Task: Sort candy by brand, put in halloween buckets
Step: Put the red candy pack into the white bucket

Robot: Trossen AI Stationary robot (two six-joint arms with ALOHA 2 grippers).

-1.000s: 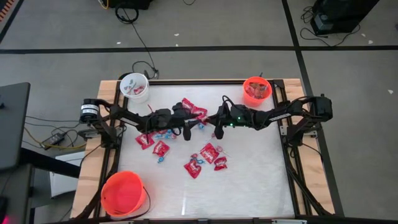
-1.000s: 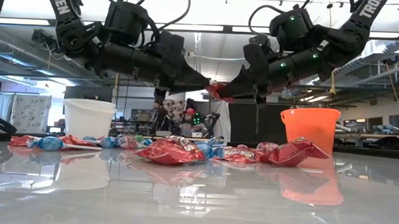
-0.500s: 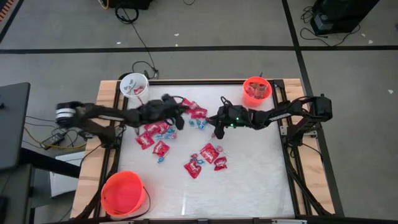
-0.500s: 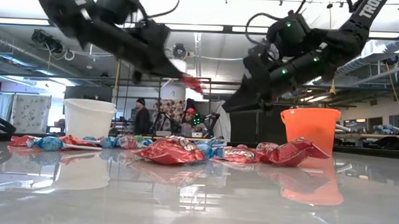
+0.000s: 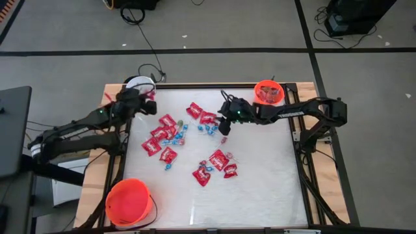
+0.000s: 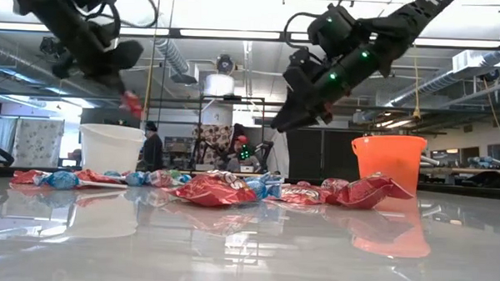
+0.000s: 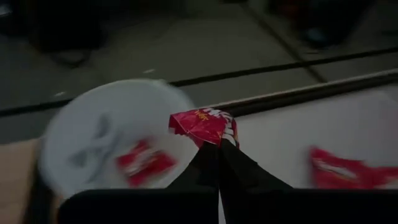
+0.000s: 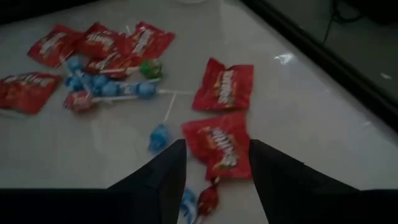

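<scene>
Left pincer (image 7: 219,144) pinching a red packet (image 7: 202,124), up over the white bucket (image 7: 99,134), more red packets down inside. Right pincer (image 8: 214,152) half open, empty, poised above red packets (image 8: 219,142) and blue pieces (image 8: 158,137) strewn mid-tabletop (image 5: 260,188). Small orange bucket (image 5: 268,92) far corner, large orange bucket (image 5: 129,201) near corner.

Two dark, matte black jointed arms, built of slim tubular links and bulkier rounded joint housings. Small green indicator lights are seen on the right arm's wrist housing. Black cables are looped along both arms. Dark, tapered, wedge-shaped fingers (image 8: 163,173) are fitted to each.
</scene>
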